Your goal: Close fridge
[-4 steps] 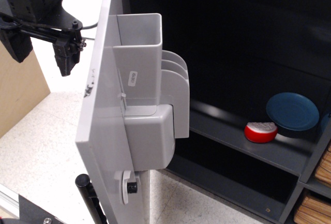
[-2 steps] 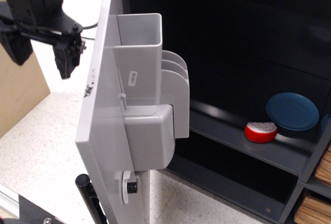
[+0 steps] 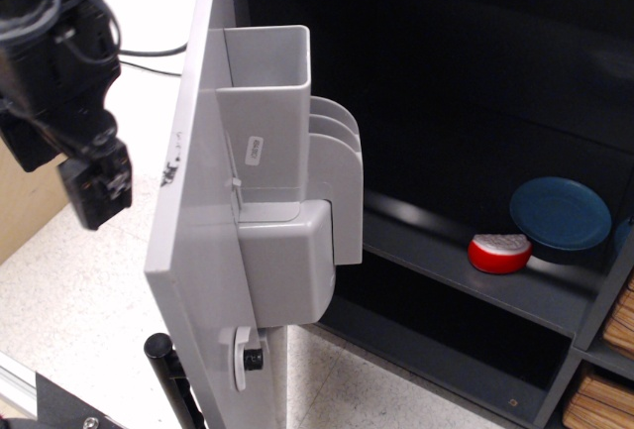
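The fridge (image 3: 466, 82) is a dark cabinet with black shelves, and it stands open. Its light-grey door (image 3: 193, 201) swings out toward the camera and shows its edge, with grey inner bins (image 3: 282, 152) on the inside face. The top of the black bar handle (image 3: 166, 375) shows at the bottom, on the door's outer side. My black gripper (image 3: 59, 171) hangs left of the door's outer face, apart from it, open and empty. One finger (image 3: 96, 186) is nearest the door.
A blue plate (image 3: 561, 213) and a red-and-white object (image 3: 499, 253) sit on a fridge shelf (image 3: 446, 261). A tan wooden panel (image 3: 25, 201) stands at the far left. Wooden items (image 3: 604, 389) sit at the lower right. The floor (image 3: 89, 300) is speckled white.
My gripper has moved a little along the door's outer side, nearer the camera. The door has not moved.
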Controlling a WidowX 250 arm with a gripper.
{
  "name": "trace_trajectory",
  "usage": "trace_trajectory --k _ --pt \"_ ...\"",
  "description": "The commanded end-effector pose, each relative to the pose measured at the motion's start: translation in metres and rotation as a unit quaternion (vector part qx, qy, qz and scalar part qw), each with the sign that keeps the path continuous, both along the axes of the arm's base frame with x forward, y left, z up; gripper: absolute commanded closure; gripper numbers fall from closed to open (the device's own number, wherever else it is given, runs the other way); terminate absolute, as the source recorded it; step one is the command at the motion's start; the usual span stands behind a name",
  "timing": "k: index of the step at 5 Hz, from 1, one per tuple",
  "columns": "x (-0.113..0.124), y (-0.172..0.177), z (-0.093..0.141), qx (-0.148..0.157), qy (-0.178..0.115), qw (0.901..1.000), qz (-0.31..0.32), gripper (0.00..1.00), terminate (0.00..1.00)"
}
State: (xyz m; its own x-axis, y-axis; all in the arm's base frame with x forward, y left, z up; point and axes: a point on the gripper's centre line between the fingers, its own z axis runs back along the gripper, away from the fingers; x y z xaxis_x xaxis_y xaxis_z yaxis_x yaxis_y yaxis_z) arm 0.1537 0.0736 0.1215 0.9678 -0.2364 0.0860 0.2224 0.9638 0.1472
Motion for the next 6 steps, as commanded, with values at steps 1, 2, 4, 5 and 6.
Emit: trace_trajectory --k 1,2,4,5,6 --pt "-0.02 -0.032 0.0 -0.019 0.015 0.9922 -0.123 0.0 0.0" --pt "-0.019 -0.051 -0.006 -0.023 0.013 0.9887 -0.147 0.0 0.0" --pt "0.002 -0.087 -0.021 -0.029 -0.007 0.9892 -0.144 0.0 0.0" --pt "0.017 -0.107 -0.022 -0.032 -0.022 0.9899 -0.137 0.0 0.0" --pt "0.041 -0.125 -0.022 -0.044 -0.035 0.9922 -0.112 0.0 0.0"
